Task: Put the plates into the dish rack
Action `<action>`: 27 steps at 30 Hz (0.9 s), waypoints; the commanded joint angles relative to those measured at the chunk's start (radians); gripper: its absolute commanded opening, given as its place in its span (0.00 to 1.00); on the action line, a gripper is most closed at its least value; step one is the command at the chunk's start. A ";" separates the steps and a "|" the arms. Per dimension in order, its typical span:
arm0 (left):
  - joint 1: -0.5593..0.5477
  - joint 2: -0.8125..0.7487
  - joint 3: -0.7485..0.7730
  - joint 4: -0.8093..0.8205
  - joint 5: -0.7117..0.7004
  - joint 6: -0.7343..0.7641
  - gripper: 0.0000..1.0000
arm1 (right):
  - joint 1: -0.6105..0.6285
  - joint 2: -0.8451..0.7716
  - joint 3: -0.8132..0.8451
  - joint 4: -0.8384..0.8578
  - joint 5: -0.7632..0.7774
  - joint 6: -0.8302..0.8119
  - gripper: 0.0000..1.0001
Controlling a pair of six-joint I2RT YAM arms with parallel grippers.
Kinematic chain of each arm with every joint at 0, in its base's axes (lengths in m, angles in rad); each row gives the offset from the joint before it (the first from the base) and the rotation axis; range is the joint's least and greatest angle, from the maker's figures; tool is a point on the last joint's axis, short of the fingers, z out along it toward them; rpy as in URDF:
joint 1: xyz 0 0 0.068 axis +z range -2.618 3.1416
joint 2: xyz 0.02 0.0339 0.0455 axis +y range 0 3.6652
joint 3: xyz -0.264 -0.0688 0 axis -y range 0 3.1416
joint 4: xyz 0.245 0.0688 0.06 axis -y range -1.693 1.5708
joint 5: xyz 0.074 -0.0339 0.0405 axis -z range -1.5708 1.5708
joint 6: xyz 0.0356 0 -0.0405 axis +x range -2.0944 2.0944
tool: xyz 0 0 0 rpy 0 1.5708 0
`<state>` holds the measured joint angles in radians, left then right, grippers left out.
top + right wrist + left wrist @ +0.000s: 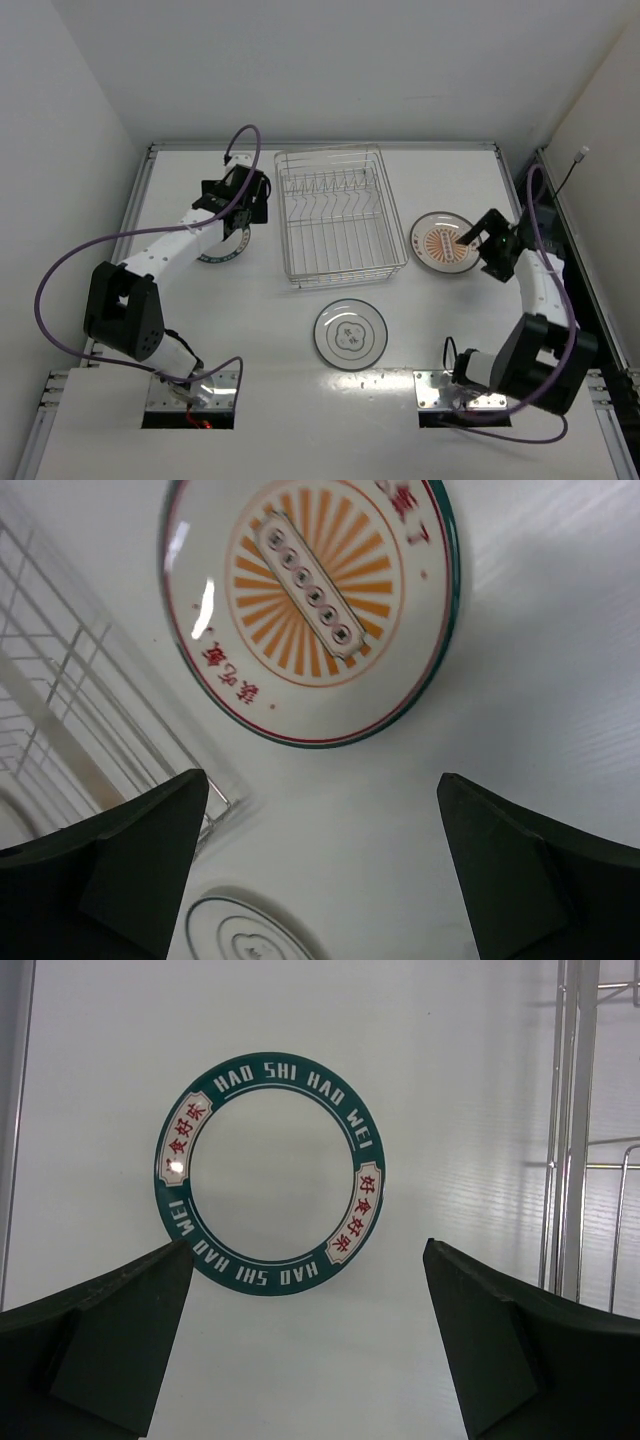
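**Three plates flat on the counter, both tools empty**

My left tool [310, 1360] stands wide open with nothing in it, hanging over the green-rimmed plate [268, 1175] lettered "HAO SHI HAO WEI". That plate lies flat between the dish rack [330, 150] and the counter's left edge. My right tool [320, 880] is just as wide open and empty, above the sunburst plate [310, 600], which lies flat just beside the rack on the side toward the right edge. The third plate [350, 333], dark-rimmed with a small motif, sits toward the near edge, in front of the rack. The rack, at the middle of the counter toward the far edge, holds no plates.

The trouble I foresee is the pickup. Each plate lies flush on the counter [450, 330], so my fingers have only a thin, sloping rim to catch. If I close too high, the plate will likely skate away, and the sunburst one could knock into the rack's wire. A shallow pinch might let a plate swing or drop on the way over. The tines look closely spaced, so a tilted plate could miss its slot and fall flat. If both arms reach the rack together, they may clash.
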<state>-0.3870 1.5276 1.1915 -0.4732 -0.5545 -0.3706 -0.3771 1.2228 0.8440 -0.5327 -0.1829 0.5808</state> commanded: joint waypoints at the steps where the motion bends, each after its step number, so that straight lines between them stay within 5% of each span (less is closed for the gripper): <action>1: -0.004 -0.034 -0.004 0.024 0.007 0.007 0.99 | -0.129 0.104 -0.107 0.198 -0.355 0.120 0.94; 5: -0.004 -0.023 0.005 0.015 0.007 0.007 0.99 | -0.281 0.147 -0.200 0.302 -0.437 0.197 0.88; 11: -0.004 -0.011 0.025 -0.008 -0.002 -0.002 0.99 | -0.310 0.202 -0.223 0.347 -0.426 0.240 0.86; 16: -0.004 -0.011 0.025 -0.008 -0.002 -0.002 0.99 | -0.298 0.276 -0.319 0.491 -0.466 0.394 0.67; 19: -0.004 -0.011 0.025 -0.008 -0.002 -0.002 0.99 | -0.257 0.267 -0.347 0.568 -0.426 0.441 0.67; 25: -0.004 -0.011 0.025 -0.018 -0.002 -0.002 0.99 | -0.211 0.317 -0.224 0.464 -0.320 0.392 0.67; 27: -0.004 -0.011 0.025 -0.018 -0.002 -0.002 0.99 | -0.198 0.359 -0.214 0.464 -0.308 0.404 0.57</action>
<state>-0.3870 1.5276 1.1915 -0.4915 -0.5468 -0.3710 -0.5938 1.5429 0.5781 -0.1017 -0.5346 0.9703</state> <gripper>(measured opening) 0.993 0.589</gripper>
